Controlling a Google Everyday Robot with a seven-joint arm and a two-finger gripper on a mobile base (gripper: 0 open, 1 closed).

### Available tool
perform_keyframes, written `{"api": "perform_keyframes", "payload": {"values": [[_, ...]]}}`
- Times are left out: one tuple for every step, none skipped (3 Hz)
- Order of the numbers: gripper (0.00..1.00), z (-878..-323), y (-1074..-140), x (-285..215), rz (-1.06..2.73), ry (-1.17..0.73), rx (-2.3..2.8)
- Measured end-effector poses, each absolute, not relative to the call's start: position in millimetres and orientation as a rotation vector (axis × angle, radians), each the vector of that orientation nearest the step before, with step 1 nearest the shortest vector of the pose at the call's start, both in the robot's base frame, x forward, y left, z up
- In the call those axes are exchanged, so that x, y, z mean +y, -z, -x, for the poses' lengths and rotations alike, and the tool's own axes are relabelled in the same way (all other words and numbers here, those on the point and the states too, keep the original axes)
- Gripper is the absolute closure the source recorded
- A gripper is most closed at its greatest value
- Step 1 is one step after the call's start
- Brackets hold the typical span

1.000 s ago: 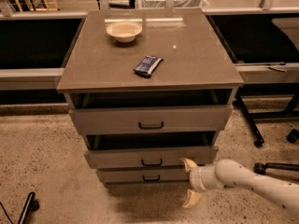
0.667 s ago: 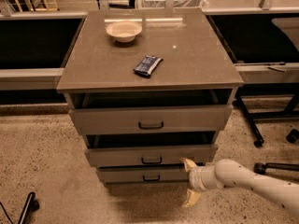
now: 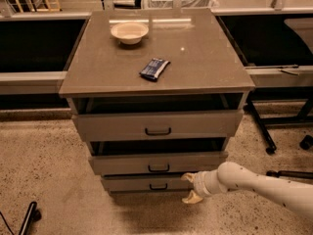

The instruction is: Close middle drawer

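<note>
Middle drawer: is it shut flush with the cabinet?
No, the middle drawer juts out, dark gap above; the gripper sits below its right end.

middle drawer (image 3: pixel 195 161): grey front, dark handle (image 3: pixel 159 168)
surface (image 3: pixel 205 58): grey-brown
bowl (image 3: pixel 129 32): cream
packet (image 3: pixel 154 68): dark blue
floor (image 3: pixel 44 165): beige, speckled
gripper (image 3: pixel 190 187): pale yellow fingers (image 3: pixel 191 198) on white arm (image 3: pixel 264 185), by lowest drawer front (image 3: pixel 132 183)

Warm, rather dim light from overhead falls on the table (image 3: pixel 205 58), leaving a pale glare streak near its back edge and one small bright spot. The open drawer cavities (image 3: pixel 156 103) read deep black. The hand (image 3: pixel 190 188), low beside the bottom drawer fronts, is evenly lit, and a soft shadow lies on the floor (image 3: pixel 44 170) beneath it.
</note>
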State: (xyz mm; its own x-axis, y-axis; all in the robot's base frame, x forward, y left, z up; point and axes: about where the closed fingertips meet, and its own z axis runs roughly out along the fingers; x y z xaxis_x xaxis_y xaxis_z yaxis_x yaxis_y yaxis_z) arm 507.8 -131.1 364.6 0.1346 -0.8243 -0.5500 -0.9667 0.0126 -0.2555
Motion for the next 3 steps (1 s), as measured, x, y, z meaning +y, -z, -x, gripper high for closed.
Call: {"api": "perform_keyframes", "payload": {"values": [[0.65, -528.7, -360.2, -129.2, 1.829, -0.312, 1.714], [0.7, -549.4, -351.3, -128.4, 1.802, -0.294, 1.709], [0.52, -568.8, -344.3, -127.1, 1.757, -0.267, 1.692]]}}
